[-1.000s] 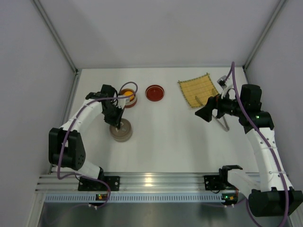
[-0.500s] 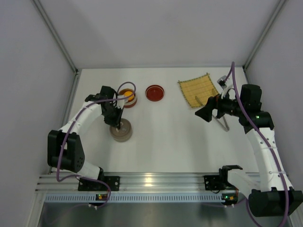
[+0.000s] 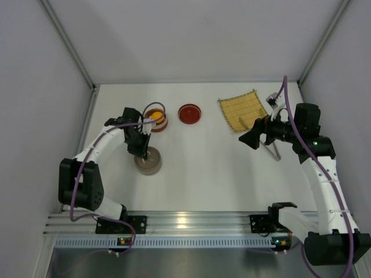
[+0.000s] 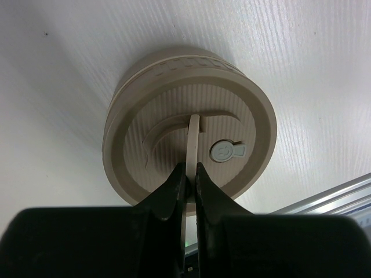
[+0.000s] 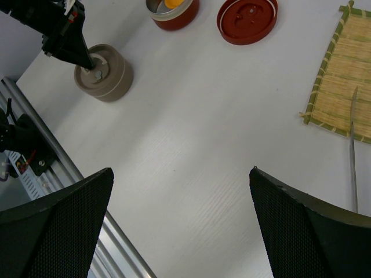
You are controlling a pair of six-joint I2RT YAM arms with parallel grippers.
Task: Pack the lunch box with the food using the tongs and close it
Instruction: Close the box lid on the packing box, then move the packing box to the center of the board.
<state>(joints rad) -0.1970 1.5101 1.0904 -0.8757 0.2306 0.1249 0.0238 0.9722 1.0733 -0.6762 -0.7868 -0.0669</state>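
Pinching the thin handle (image 4: 194, 136) on top of the round beige box (image 4: 145, 110), the left gripper (image 4: 188, 172) has its fingers pressed close on it. The beige box sits on the white table (image 3: 208, 174), toward the left side. Just behind it is a red bowl (image 3: 163, 124) with the orange ball (image 3: 153, 114) inside. To the right of the bowl, a red lid (image 3: 190, 113) lies flat by itself. Further right is the yellow mat (image 3: 242, 109). The tongs (image 5: 352, 156) lie on the table, with one thin arm reaching over the mat's edge. The right gripper (image 3: 250, 139) hangs above the table close to the tongs. Its fingers are spread wide and hold nothing.
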